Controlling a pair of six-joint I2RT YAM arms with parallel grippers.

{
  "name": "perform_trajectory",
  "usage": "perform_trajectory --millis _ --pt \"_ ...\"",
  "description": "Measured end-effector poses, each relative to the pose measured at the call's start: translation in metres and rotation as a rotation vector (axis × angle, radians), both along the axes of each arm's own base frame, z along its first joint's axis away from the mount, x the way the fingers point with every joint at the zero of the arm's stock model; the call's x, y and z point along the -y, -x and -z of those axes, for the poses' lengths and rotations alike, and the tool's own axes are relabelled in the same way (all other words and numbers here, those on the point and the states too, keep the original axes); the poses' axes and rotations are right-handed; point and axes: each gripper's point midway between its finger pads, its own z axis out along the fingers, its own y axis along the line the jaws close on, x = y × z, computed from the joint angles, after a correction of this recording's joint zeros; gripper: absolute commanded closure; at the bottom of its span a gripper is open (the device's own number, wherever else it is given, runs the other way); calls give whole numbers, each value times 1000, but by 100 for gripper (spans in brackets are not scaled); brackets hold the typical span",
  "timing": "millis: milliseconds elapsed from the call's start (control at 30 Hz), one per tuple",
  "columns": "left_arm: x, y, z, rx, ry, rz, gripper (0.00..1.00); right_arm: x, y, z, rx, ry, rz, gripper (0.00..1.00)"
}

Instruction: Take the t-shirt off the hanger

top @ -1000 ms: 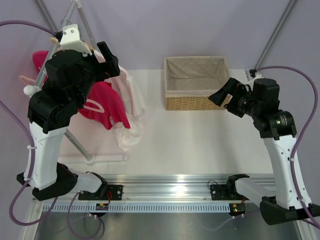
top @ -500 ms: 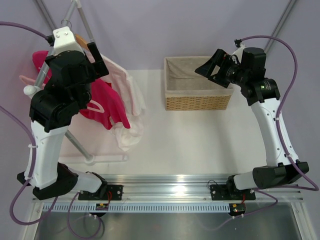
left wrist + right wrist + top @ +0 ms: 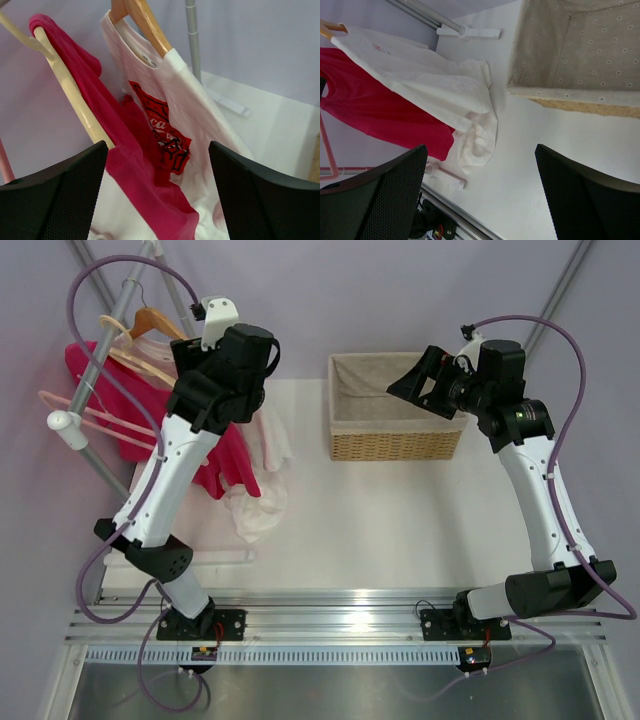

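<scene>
Starting at the near edge, both arms rise from their bases over the white table (image 3: 400, 530). Further in, the left gripper (image 3: 157, 165) is up at the clothes rack (image 3: 192, 35), its fingers spread wide and nothing caught between them. Just beyond its tips hangs the t-shirt (image 3: 150, 197), magenta cloth draped over one arm of the cream hanger (image 3: 80, 102). Right beside it, a white shirt (image 3: 200, 115) with a red print hangs on a wooden hanger (image 3: 147, 25). Across the table, the right gripper (image 3: 480, 155) hovers by the wicker basket (image 3: 395, 445), jaws wide apart and empty. The basket stands at the far edge.
</scene>
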Motion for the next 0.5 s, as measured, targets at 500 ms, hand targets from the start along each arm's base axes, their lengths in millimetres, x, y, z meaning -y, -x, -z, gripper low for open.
perform_trajectory --millis 500 --pt "-14 1 16 -12 -59 -137 1 1 -1 8 -15 24 -9 2"
